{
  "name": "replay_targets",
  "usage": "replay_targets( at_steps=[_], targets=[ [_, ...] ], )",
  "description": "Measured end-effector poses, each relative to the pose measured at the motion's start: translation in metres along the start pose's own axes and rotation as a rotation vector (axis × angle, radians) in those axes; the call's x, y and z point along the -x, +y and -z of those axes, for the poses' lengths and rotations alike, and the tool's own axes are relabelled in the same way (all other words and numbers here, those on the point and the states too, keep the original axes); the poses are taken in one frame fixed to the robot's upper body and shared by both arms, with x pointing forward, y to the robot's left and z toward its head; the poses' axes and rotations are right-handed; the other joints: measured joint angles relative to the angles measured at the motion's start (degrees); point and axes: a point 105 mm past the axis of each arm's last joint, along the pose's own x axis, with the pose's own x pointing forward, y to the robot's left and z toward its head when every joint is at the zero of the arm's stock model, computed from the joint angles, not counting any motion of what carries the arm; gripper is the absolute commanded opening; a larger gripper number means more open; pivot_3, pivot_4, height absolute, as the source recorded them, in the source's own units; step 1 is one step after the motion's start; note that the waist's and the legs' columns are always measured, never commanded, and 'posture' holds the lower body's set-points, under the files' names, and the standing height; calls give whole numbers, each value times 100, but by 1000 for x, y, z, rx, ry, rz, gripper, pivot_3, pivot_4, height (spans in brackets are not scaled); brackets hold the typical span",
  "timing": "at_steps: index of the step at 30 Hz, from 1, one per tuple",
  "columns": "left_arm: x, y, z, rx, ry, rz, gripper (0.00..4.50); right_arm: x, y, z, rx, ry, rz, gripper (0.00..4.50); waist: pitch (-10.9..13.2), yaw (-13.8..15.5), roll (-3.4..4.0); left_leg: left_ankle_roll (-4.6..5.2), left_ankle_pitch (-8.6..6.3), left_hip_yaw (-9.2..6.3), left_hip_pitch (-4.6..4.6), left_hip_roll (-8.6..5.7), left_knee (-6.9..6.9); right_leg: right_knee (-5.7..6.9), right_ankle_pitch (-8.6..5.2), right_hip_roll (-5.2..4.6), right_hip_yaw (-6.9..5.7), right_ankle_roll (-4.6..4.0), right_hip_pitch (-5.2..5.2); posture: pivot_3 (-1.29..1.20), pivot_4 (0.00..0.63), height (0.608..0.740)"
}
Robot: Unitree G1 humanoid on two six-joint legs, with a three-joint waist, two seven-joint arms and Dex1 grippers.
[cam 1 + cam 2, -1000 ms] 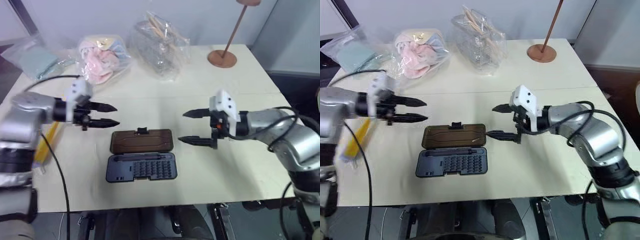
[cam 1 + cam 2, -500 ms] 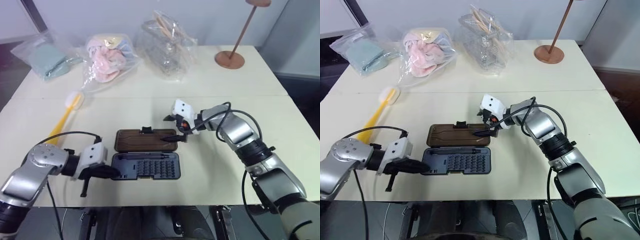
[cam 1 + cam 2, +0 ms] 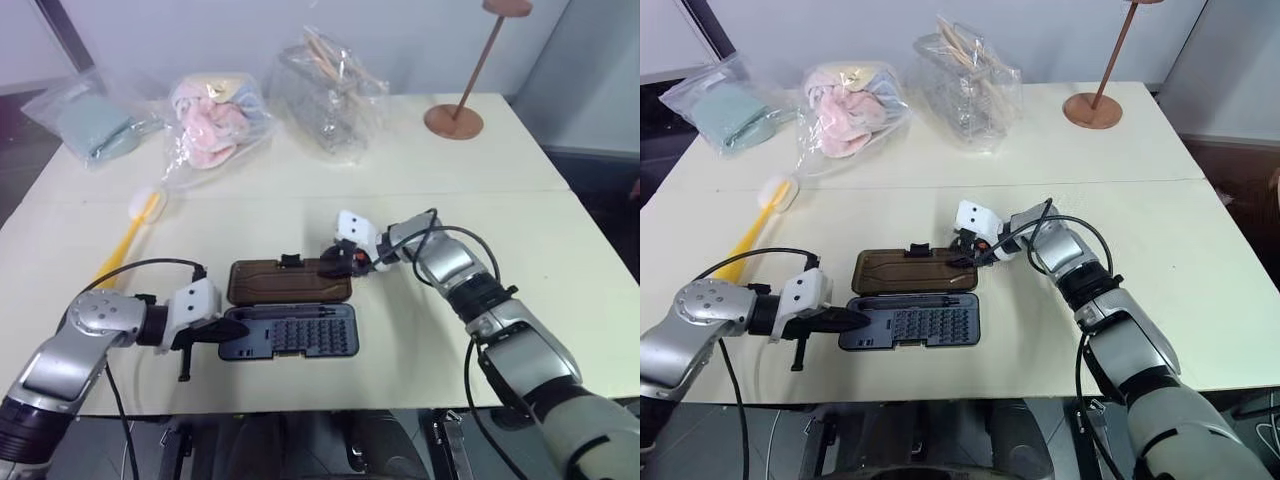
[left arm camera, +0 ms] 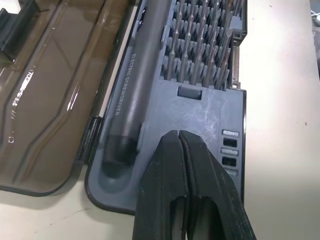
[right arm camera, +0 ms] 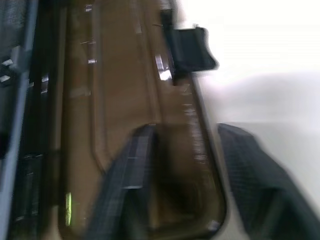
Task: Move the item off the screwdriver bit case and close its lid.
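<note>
The screwdriver bit case (image 3: 295, 336) lies open at the table's front middle, with rows of bits in its dark tray. Its smoky-brown lid (image 3: 285, 283) lies flat behind the tray, latch tab on the far edge. The item, a yellow-handled brush (image 3: 128, 240), rests on the table to the left, apart from the case. My left gripper (image 4: 178, 136) is shut, its tip on the tray's left end beside the driver handle. My right gripper (image 3: 334, 262) sits at the lid's far right corner. One of its fingers (image 5: 127, 185) is over the lid and the other on the table beyond the rim.
Clear bags stand along the back: a bluish-green one (image 3: 95, 125), one with pink cloth (image 3: 215, 115), and one with sticks (image 3: 325, 90). A copper stand (image 3: 455, 120) is at the back right. The table's front edge runs just below the tray.
Both arms came down from above the table. The left gripper shut and dropped to the tray's left end. The right gripper moved in to the lid's far right corner, and its fingers narrowed.
</note>
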Motion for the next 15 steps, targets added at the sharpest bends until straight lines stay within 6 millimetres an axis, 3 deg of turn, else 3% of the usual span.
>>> replay_targets(
  at_steps=[15],
  targets=[
    [-4,-7,0,32,-5,-2,0,-2,3,-4,151,11,47,283,-7,-95,7,1,0,-6,20,0,-10,-1,-6,2,-1,-10,19,0,150,737]
  ],
)
